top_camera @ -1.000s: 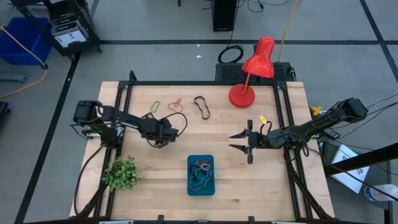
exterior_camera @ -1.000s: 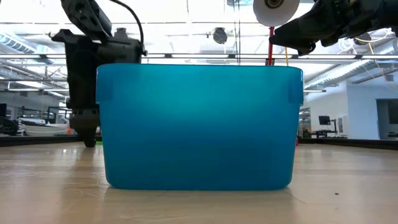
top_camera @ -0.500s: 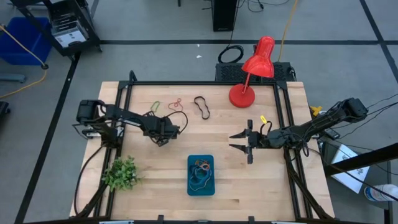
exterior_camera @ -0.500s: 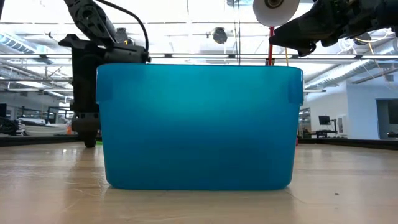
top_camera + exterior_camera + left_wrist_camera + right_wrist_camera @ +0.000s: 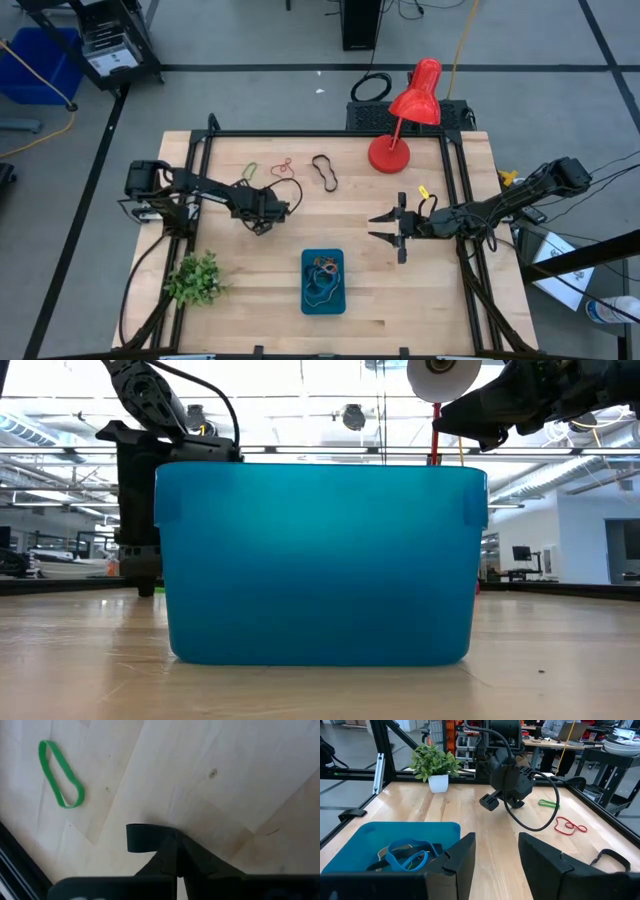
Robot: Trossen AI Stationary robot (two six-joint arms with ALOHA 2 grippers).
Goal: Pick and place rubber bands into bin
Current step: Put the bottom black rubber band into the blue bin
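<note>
Light wood table [image 5: 440, 290] on a grey floor, w/ the low view's bottom showing mostly the teal bin [image 5: 320, 560] wall up close. From above the bin sits bottom center, blue & black rubber bands [image 5: 322, 282] tangled inside. Mid-frame: left gripper [image 5: 262, 222] fingers pressed together on the wood; can't tell if anything's pinched. Right gripper [image 5: 388, 228] fingers apart, holding nothing. Farther up: green band [image 5: 61, 774], red band [image 5: 283, 166], black band [image 5: 324, 171], red lamp [image 5: 405, 115] upper right.

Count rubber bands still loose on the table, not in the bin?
3: green band, red band beside it, black band right of those, all along the table's far side. The left hand may hide another.
</note>
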